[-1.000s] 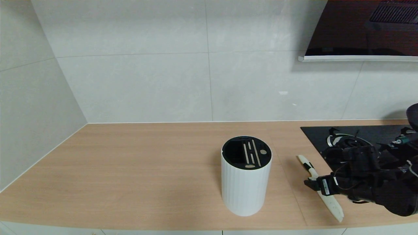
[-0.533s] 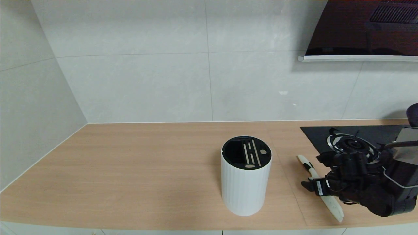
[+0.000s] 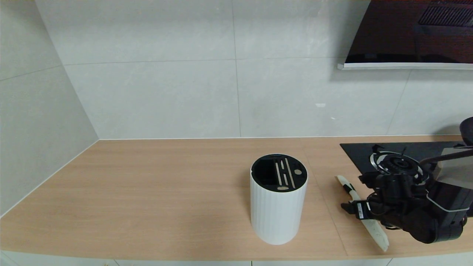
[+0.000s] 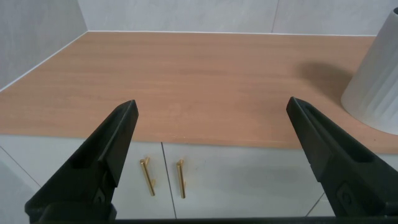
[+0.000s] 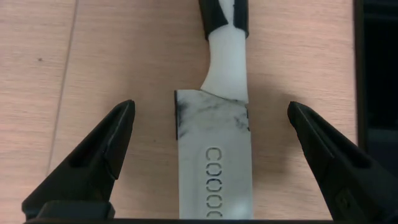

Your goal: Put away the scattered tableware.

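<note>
A white knife point(image 3: 377, 233) with a black band on its handle lies on the wooden counter point(image 3: 166, 192), right of the white ribbed cylindrical holder point(image 3: 279, 207) with a black slotted top. My right gripper point(image 3: 357, 194) hangs open just over the knife's middle. In the right wrist view, the knife point(image 5: 214, 155) lies lengthwise between the two black fingers point(image 5: 93, 168) of that gripper point(image 5: 210, 124), untouched. My left gripper point(image 4: 211, 112) stands open off the counter's front edge, with the holder point(image 4: 376, 81) off to one side.
A black gas hob point(image 3: 354, 151) with a burner point(image 3: 391, 162) lies right behind the knife. A range hood point(image 3: 406, 37) hangs at the upper right. Tiled walls close the back and left. Cabinet door handles point(image 4: 149, 177) sit under the counter point(image 4: 186, 81) edge.
The right arm has turned at the wrist and its gripper has come down, while staying over the knife's middle. Knife and holder have not moved.
</note>
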Controlling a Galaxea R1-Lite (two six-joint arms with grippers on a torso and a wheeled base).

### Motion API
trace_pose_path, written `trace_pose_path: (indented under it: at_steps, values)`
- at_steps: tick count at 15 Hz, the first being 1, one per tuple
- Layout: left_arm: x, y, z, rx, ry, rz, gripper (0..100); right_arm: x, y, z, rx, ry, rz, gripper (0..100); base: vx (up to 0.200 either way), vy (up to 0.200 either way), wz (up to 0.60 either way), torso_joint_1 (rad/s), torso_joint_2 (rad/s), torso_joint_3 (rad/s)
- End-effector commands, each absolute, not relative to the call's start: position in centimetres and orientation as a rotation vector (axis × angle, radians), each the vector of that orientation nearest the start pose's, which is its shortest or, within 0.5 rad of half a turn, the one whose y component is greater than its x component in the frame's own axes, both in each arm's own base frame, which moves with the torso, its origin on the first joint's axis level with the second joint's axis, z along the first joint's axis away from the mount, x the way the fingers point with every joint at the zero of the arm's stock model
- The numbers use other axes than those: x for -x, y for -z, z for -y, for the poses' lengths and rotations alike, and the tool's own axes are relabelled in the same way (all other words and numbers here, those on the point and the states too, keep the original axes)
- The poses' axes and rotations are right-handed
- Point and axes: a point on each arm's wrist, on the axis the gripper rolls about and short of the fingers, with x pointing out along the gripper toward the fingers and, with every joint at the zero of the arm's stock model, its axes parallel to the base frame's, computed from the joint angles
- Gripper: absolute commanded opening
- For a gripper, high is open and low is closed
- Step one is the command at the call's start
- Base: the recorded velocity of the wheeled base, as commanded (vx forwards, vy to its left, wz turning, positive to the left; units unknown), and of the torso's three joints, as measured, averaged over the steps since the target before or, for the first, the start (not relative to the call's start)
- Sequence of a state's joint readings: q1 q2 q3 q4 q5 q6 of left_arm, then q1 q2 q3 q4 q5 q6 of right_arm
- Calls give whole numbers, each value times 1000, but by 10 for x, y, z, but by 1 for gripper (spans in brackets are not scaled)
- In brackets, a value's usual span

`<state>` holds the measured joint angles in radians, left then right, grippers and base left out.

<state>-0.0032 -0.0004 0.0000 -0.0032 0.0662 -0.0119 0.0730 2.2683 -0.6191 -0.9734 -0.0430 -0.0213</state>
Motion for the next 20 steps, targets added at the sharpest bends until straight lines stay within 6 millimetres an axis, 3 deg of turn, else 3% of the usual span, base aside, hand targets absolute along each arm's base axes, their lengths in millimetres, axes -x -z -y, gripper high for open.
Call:
trace_pose_path:
  at_steps: [1,2,11,13,16,17,18,20]
  values:
    - [23,-76,-2,12,-63,3,100,-334,18,-24,62,-32,-683,100,0,0,0,0,0,0]
    - [23,-76,-2,12,-63,3,100,-334,18,-24,62,-32,-683,0,0,0,0,0,0,0]
    - [23,-76,-2,12,-64,3,100,-332,12,-24,67,-24,-672,0,0,0,0,0,0,0]
    - [23,-76,-2,12,-63,3,100,-327,-20,-25,69,0,-590,0,0,0,0,0,0,0]
    - [23,-76,-2,12,-63,3,100,-305,-85,-31,64,-24,-459,0,0,0,0,0,0,0]
    - [23,-76,-2,12,-63,3,100,-302,-95,-32,66,-32,-447,0,0,0,0,0,0,0]
    - [23,-76,-2,12,-63,5,100,-292,-129,-44,69,-74,-397,0,0,0,0,0,0,0]
    - [23,-76,-2,11,-63,5,100,-285,-164,-62,76,-145,-352,0,0,0,0,0,0,0]
